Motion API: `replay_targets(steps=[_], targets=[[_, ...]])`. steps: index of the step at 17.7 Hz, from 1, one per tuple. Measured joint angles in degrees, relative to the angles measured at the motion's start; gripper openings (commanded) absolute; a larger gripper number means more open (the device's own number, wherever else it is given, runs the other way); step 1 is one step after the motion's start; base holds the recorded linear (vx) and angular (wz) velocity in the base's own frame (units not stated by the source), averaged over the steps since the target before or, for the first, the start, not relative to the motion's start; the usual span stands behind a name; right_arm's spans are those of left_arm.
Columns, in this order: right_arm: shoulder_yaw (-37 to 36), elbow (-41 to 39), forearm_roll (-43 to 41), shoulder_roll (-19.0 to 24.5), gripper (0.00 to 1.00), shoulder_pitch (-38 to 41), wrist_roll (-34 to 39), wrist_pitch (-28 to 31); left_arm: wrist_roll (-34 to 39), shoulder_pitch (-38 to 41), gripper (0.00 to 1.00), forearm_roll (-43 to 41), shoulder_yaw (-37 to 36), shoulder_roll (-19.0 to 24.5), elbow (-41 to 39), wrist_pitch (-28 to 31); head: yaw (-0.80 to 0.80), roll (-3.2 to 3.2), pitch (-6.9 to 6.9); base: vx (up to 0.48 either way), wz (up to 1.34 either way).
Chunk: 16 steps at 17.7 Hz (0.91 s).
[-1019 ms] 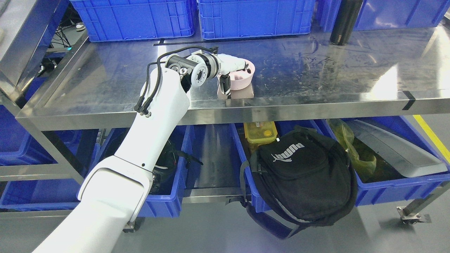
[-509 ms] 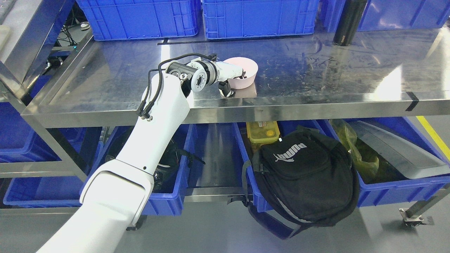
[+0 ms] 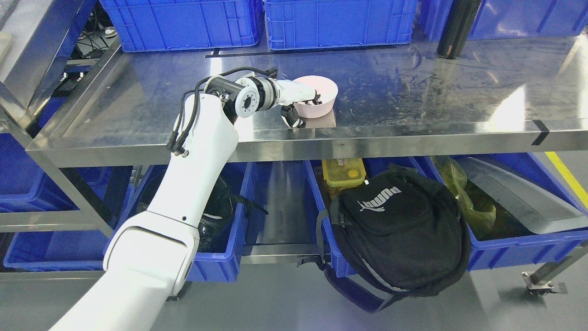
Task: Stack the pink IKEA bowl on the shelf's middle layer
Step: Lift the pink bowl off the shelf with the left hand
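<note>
While the left hand point(image 3: 301, 99) reaches out over the steel shelf point(image 3: 413, 92), its fingers point(image 3: 316, 98) hook over the near rim of the pink bowl point(image 3: 321, 94) and its dark thumb sits outside and below, against the bowl's near wall, so the hand reads as clamped on that rim. The bowl sits upright just beyond the fingertips, and its pink reflection on the metal lies right under it, which suggests it is resting on the shelf or barely above it; I cannot tell which. This looks like the grasping step, with the bowl on the middle layer close to the front edge, the hand's wrist and forearm coming in from the near left side of it. No second bowl is visible beside or under it to stack onto, and the shelf itself is where the bowl is being picked up from. The next move, as I judge it, calls for the fingers to grip the rim and lift the bowl clear of the shelf before the hand draws back toward the robot; pulling back early could drag the bowl toward the front edge, which lies just on the near side of the thumb. The blue crates point(image 3: 337, 23) stand well beyond the hand, and the black bottle point(image 3: 454, 30) is far off to its right, so neither crowds the grasp. The right hand does not show.
</note>
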Motion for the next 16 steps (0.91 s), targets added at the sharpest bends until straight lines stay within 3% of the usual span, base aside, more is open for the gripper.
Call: replay_targets(steps=[4,16], targets=[[0.0,0.0,0.0,0.0,1.00,0.0,0.0,0.0,-1.4,-0.4,0.00,2.1,3.6,0.0,-3.9,-3.0,0.00,0.00,0.00,0.000,0.01],[0.0,0.0,0.0,0.0,1.00,0.0,0.0,0.1,-4.0,3.9,0.00,11.3,16.3,-0.1,-13.3,-24.9,0.00,0.00,0.00,-0.001,0.01]])
